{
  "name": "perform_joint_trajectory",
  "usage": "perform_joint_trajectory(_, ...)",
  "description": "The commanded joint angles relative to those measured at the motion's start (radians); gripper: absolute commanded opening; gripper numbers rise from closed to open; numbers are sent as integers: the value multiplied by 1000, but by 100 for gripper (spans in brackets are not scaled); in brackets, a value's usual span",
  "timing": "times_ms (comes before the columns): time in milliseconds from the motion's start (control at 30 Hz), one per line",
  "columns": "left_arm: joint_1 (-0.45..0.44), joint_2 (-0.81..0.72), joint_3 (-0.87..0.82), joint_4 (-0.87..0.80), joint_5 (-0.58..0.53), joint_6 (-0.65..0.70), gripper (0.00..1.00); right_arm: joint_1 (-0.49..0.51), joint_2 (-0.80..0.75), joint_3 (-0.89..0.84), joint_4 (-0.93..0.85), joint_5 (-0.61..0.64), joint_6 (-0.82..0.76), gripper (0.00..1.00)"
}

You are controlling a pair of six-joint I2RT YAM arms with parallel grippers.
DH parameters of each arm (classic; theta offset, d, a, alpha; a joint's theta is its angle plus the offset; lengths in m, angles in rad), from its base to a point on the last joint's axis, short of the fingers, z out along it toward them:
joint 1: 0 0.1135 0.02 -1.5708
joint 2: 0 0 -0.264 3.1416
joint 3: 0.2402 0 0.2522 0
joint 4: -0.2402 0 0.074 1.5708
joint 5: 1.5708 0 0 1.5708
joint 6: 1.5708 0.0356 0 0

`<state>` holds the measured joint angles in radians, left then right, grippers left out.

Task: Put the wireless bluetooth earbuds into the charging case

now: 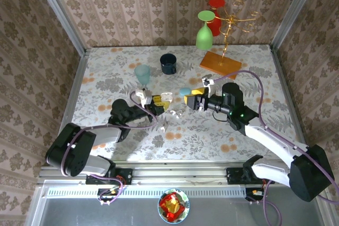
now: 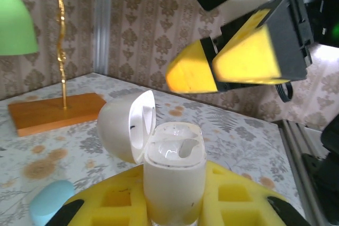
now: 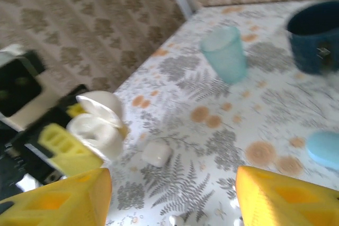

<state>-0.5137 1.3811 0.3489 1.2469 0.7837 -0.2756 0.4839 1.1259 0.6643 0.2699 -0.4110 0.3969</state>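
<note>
The white charging case (image 2: pixel 174 181) stands upright between the yellow pads of my left gripper (image 2: pixel 174 207), which is shut on it. Its lid (image 2: pixel 124 125) hangs open to the left. One socket looks filled with a glossy white earbud (image 2: pixel 168 151); the socket beside it shows as an open hole. My right gripper (image 2: pixel 212 70) hovers just above and beyond the case, open, with nothing between its fingers (image 3: pixel 288 197). From above, the left gripper (image 1: pixel 158 103) and the right gripper (image 1: pixel 189 100) face each other over the case (image 1: pixel 167 98). Another small white earbud (image 1: pixel 175 113) lies on the table just in front.
A white pebble-shaped lump (image 3: pixel 157 153) lies on the cloth near the case. A teal cup (image 1: pixel 142 72), a navy cup (image 1: pixel 168 63) and a light blue oval (image 1: pixel 184 92) stand behind. The orange-based gold rack (image 1: pixel 220 63) holds a green cup (image 1: pixel 204 34) at the back right.
</note>
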Motion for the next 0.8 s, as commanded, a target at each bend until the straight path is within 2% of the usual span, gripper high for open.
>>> perform_joint_trajectory(0, 26, -36, -21, 41, -76, 16, 6, -3, 43, 50, -188, 164, 111, 62)
perform_joint_trajectory(100, 37, -54, -31, 39, -89, 6, 6, 10, 135, 128, -352, 180, 136, 62)
perform_joint_trajectory(300, 38, -59, -35, 41, -89, 24, 5, 37, 369, 253, -461, 147, 60, 60)
perform_joint_trajectory(533, 38, -70, -51, 35, -108, 15, 5, 66, 637, 434, -506, 64, 5, 58)
perform_joint_trajectory(767, 38, -90, -71, 35, -114, 13, 5, 75, 802, 568, -549, 32, -38, 58)
